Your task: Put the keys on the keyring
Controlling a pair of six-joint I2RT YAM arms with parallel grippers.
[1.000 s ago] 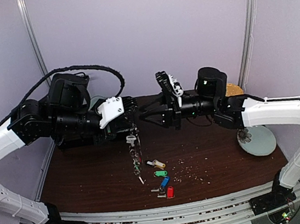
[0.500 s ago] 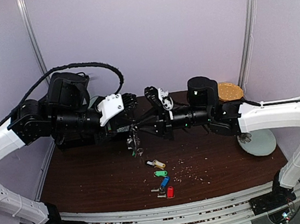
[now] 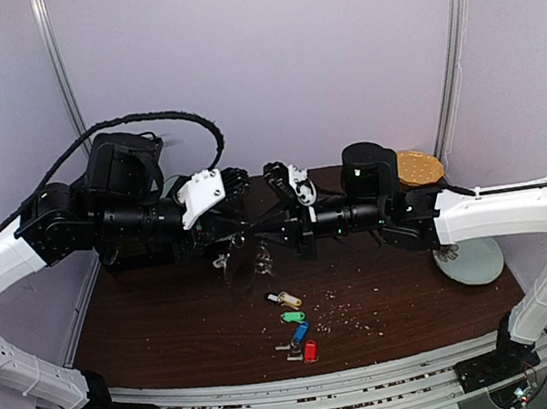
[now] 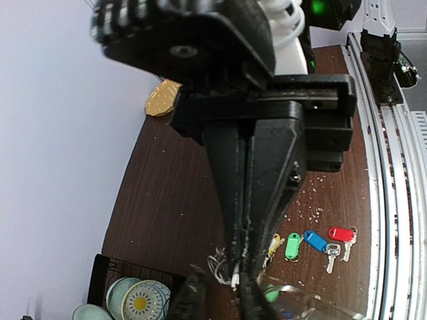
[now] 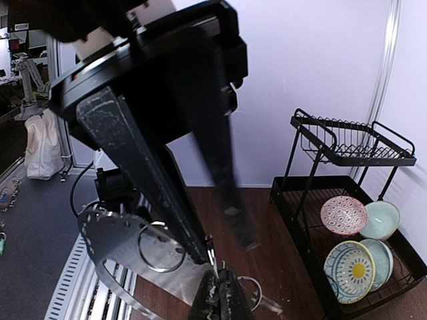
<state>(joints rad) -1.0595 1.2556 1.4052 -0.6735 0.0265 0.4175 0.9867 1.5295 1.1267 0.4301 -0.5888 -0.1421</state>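
Note:
My two grippers meet tip to tip above the dark table (image 3: 148,322). The right gripper (image 3: 253,229) (image 5: 220,298) is shut, with the thin wire of the keyring (image 3: 244,262) (image 5: 212,260) pinched at its tips. The ring and its silvery keys hang below as a blurred, swinging bundle. The left gripper (image 3: 231,228) (image 4: 221,297) stands slightly open around the right one's tip, one finger blurred in the right wrist view. Loose keys lie on the table in front: yellow-orange tag (image 3: 288,299) (image 4: 273,244), green (image 3: 290,316) (image 4: 291,245), blue (image 3: 298,332) (image 4: 313,240), red (image 3: 310,351) (image 4: 341,234).
A black dish rack (image 5: 347,157) with patterned plates (image 5: 351,270) (image 4: 137,303) stands at the table's back left. A pale plate (image 3: 467,258) and a cork-coloured disc (image 3: 418,167) lie at the right. Crumbs (image 3: 352,305) dot the table's middle.
The right gripper moved left to the left gripper and shut on the keyring. The left gripper's fingers have begun to part. The hanging keys swung up and now blur.

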